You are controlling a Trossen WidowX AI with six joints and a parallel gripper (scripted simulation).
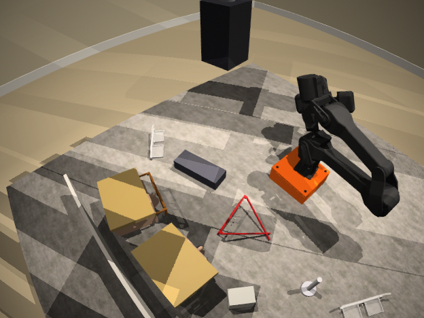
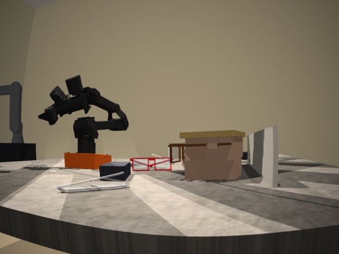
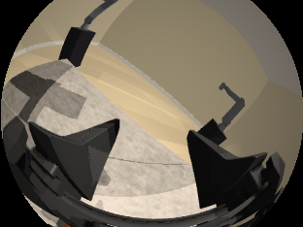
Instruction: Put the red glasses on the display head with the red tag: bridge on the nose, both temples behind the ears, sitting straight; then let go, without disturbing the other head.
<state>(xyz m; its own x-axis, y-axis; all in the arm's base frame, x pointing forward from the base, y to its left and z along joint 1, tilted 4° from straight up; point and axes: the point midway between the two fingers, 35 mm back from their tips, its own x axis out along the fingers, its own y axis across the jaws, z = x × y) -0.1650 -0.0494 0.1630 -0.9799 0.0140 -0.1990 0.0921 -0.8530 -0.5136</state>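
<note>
The red glasses [image 1: 244,234] [image 2: 140,158] stand on the table with lenses upright and temples angled inward, their tips crossing. One display head [image 1: 123,198] [image 2: 213,164] has a flat yellowish top and wears brown glasses [image 1: 157,195] [image 2: 171,153]. The other head [image 1: 174,265] has a similar top, a nose facing the red glasses' side, and no glasses visible on it. No red tag can be seen on either head. My gripper [image 3: 154,129] is open and empty, raised high beyond the orange base, pointing away from the heads and far from the red glasses.
A dark box [image 1: 200,169] [image 2: 114,171] lies between the orange base [image 1: 291,177] [image 2: 80,160] and white glasses [image 1: 157,157]. An upright pale panel [image 2: 270,158] stands behind the heads. A white box [image 1: 241,297], a small post [image 1: 308,289] and more white glasses [image 1: 364,303] are at the near side.
</note>
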